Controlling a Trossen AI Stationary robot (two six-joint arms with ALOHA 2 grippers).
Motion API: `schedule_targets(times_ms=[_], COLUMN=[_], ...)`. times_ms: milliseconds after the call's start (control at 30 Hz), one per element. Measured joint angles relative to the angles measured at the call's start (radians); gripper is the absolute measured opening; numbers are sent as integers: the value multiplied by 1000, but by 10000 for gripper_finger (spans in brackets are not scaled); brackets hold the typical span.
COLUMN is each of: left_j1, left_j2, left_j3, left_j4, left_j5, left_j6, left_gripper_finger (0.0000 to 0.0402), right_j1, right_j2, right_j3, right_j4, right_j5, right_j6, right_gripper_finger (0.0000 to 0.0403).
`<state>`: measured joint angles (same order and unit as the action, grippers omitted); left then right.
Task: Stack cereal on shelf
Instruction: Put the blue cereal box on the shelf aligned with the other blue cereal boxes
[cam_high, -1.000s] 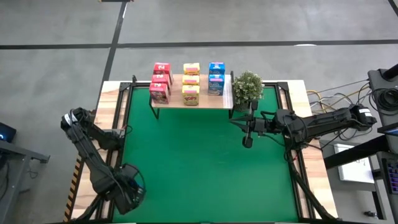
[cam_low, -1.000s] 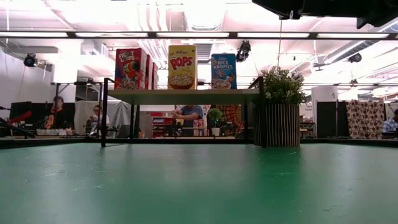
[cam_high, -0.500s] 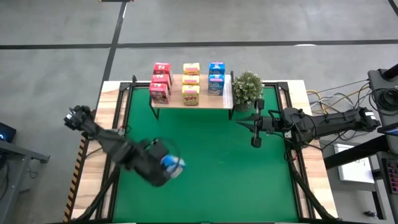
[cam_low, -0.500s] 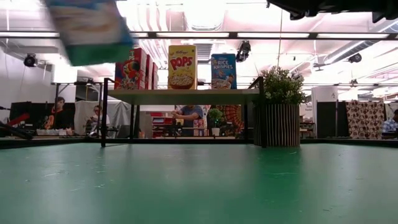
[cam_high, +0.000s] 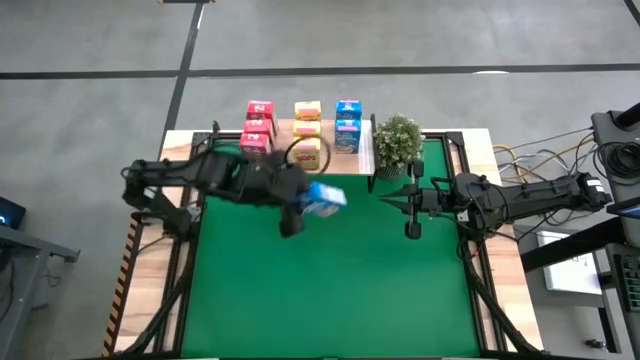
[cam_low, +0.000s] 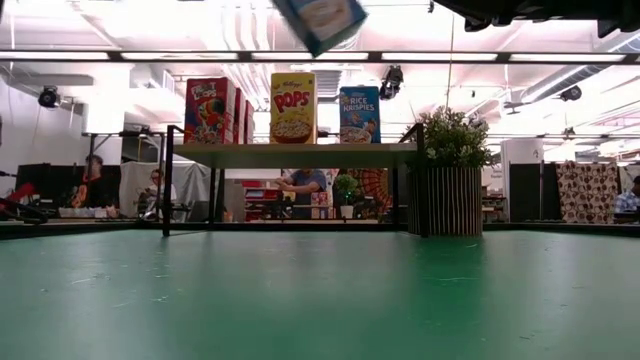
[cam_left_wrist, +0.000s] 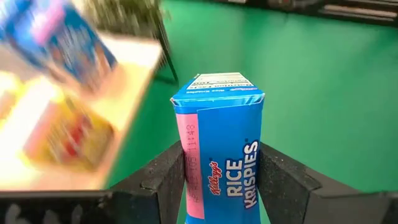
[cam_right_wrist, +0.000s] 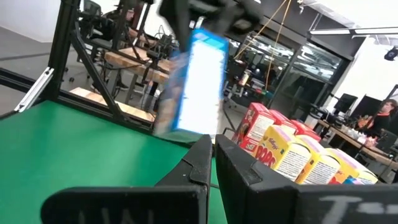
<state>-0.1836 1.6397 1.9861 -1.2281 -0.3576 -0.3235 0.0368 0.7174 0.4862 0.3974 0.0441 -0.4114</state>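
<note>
While clamped on a blue cereal box (cam_high: 324, 197) above the worktop (cam_high: 340, 280) near the shelf (cam_high: 345, 162), risked toppling stacked boxes (cam_high: 307, 151) if swung wide; right gripper (cam_high: 411, 231) clenched, idle.

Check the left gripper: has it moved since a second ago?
Yes. The left gripper, shut on a blue box, swung from the table's near-left corner up toward the shelf.

1. A green worktop (cam_high: 330, 290) with a light wooden border.
2. A small potted plant (cam_high: 398, 140) in a dark ribbed pot at the worktop's far right.
3. Cables (cam_high: 520, 155) beside the worktop's right edge.
4. People (cam_low: 303, 190) sit in the room beyond.
</note>
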Motion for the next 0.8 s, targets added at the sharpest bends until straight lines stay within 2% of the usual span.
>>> schedule_targets(times_ms=[300, 467, 800], left_j1=[128, 197, 280], left_j2=[216, 221, 221], left_j3=[367, 304, 182], left_j4=[-87, -22, 223], left_j5=[0, -1, 4], left_j6=[395, 518, 591], left_gripper_finger=[162, 162, 162], right_j1=[0, 0, 0], right_j2=[4, 3, 3], right_j3=[0, 0, 0], right_j4=[-8, -26, -27], right_j5=[0, 0, 0], right_j6=[0, 0, -4], right_gripper_finger=[12, 12, 12])
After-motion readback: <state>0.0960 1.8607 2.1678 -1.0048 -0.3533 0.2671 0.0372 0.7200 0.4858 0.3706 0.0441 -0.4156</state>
